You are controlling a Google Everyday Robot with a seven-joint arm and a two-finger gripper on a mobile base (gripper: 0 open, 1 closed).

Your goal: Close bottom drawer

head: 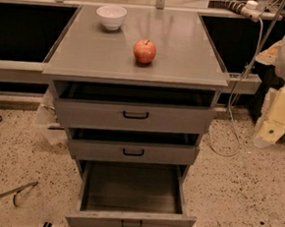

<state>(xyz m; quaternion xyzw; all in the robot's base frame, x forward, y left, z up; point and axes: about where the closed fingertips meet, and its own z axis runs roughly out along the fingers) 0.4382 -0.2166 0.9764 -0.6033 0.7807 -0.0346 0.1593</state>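
Note:
The bottom drawer [130, 218] of the grey metal cabinet is pulled far out toward me. Its inside [132, 186] is bare, and its low front panel carries a small black loop handle [131, 225]. The middle drawer [133, 151] and the top drawer [135, 116] each stand a little way out. My gripper [269, 133] hangs at the right edge of the camera view, pale cream, to the right of the cabinet at about the height of the top drawer. It is well apart from the bottom drawer and touches nothing.
A red apple [144, 51] and a white bowl [111, 17] sit on the cabinet top [88, 52]. A white cable [232, 127] trails over the speckled floor to the right. A thin rod [8, 192] and dark items lie on the floor at the lower left.

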